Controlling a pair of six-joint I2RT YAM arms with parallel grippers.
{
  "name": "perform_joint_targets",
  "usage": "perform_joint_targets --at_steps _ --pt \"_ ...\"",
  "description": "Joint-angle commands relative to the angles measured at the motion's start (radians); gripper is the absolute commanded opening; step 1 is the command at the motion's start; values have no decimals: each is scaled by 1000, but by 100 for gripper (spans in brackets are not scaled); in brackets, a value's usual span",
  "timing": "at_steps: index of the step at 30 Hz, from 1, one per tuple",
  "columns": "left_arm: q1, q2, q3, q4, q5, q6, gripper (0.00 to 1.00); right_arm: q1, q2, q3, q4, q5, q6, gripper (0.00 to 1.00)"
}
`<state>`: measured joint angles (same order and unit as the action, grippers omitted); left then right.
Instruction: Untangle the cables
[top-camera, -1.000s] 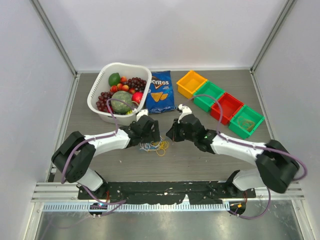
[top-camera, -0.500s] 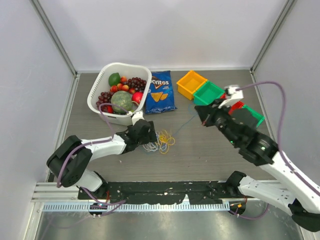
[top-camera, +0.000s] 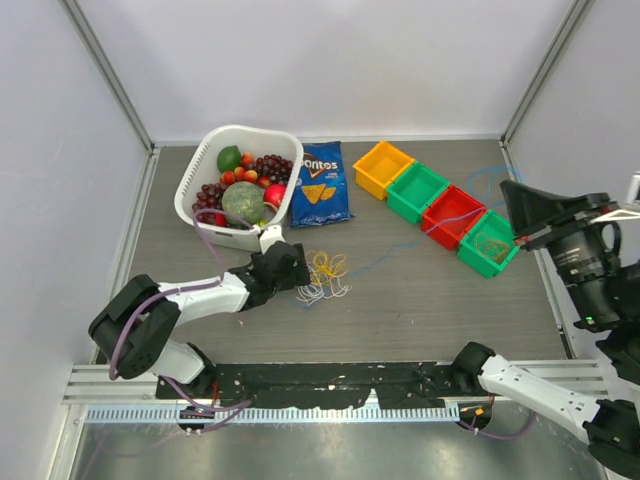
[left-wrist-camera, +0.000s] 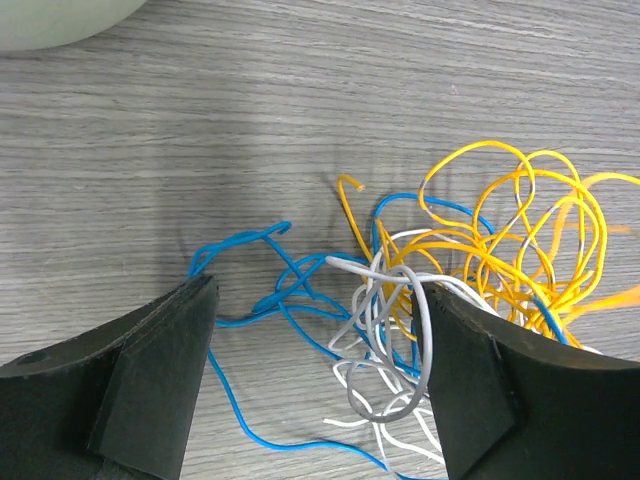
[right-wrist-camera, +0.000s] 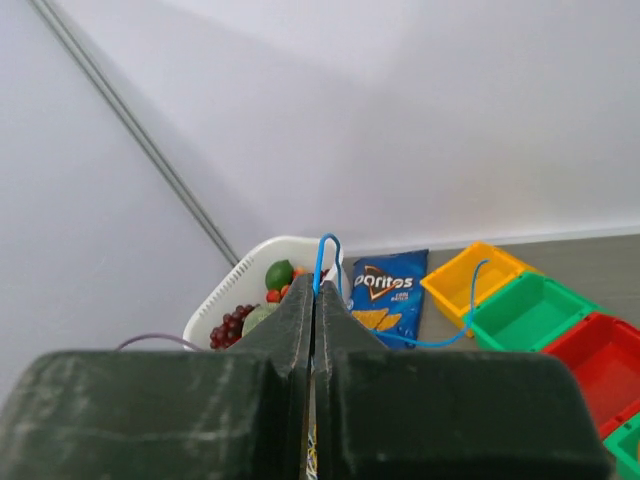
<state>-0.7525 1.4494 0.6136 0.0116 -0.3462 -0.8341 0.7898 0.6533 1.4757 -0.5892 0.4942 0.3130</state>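
The cables (top-camera: 325, 275) lie tangled on the table: yellow loops (left-wrist-camera: 520, 230), white and grey strands (left-wrist-camera: 400, 330) and a blue one (left-wrist-camera: 250, 300). My left gripper (left-wrist-camera: 320, 390) is low over the bundle (top-camera: 300, 285), open, its fingers (left-wrist-camera: 150, 380) straddling the white and blue strands without pinching them. My right gripper (right-wrist-camera: 314, 285) is raised high at the right (top-camera: 508, 192), shut on a blue cable whose end loops above the tips (right-wrist-camera: 325, 250). That cable (top-camera: 400, 252) stretches in the air from the bundle up to the right gripper.
A white basket (top-camera: 190, 190) of fruit stands at the back left, with a Doritos bag (top-camera: 321, 185) beside it. A diagonal row of bins runs to the right: yellow (top-camera: 383, 167), green (top-camera: 417, 192), red (top-camera: 453, 215), green (top-camera: 491, 242).
The right arm has risen and swung far to the right, drawing the blue cable out of the bundle. The left gripper has narrowed slightly and stays at the bundle.
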Motion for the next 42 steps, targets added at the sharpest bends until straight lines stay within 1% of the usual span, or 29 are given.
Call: perform_joint_targets --at_steps 1,3,6,7,9,10,12,14,16,18,21,23,24,25,26,27,29,31,33,34,35,36,38,42 --pt "7 -12 -58 -166 -39 -14 84 -3 54 141 -43 44 -86 1" --pt "7 -41 -54 -189 -36 -13 84 -3 68 172 -43 37 -91 1" --pt "7 -110 -60 -202 -37 -10 84 -1 81 173 -47 14 -97 1" --pt "7 -138 -58 -212 -45 -7 84 -3 91 188 -53 18 -126 1" --pt "8 -171 -57 -234 -63 3 85 -3 83 246 -75 76 -164 1" --pt "10 -185 -51 -252 -69 7 85 -4 72 264 -57 119 -175 1" --pt "12 -228 -41 -280 -66 13 86 -3 31 267 -3 119 -195 1" --pt "12 -282 -48 -283 -53 16 88 2 -1 223 15 94 -180 1" --pt "12 -348 -51 -279 -36 18 90 2 0 181 -12 73 -164 1" --pt "12 -417 -45 -274 -11 23 93 0 5 125 -31 105 -157 1" --pt "10 -515 -20 -291 27 46 98 2 11 29 -9 176 -135 1" --pt "10 -570 1 -315 39 62 99 5 38 -35 5 219 -138 1" --pt "12 -596 17 -328 42 72 99 5 75 -60 5 237 -140 1" --pt "12 -619 29 -341 47 78 100 6 95 -69 5 301 -138 1" --pt "12 -648 37 -351 52 84 100 5 139 -78 6 331 -140 1" --pt "12 -670 43 -358 55 89 100 5 164 -81 18 390 -140 1" --pt "12 -704 48 -364 65 95 100 2 239 -84 63 447 -155 1" --pt "12 -724 38 -322 102 115 100 -18 302 -75 135 497 -210 1" --pt "12 -725 32 -259 186 138 100 -85 383 -19 143 471 -229 1" --pt "10 -718 38 -242 214 147 100 -153 403 0 140 430 -223 1" --pt "12 -703 49 -230 239 159 100 -184 445 29 137 413 -216 1" --pt "12 -689 64 -231 254 170 100 -245 460 46 126 397 -213 1" --pt "12 -663 98 -236 266 191 100 -297 503 80 114 405 -225 1" --pt "10 -629 158 -202 265 237 100 -348 531 90 140 420 -242 1"
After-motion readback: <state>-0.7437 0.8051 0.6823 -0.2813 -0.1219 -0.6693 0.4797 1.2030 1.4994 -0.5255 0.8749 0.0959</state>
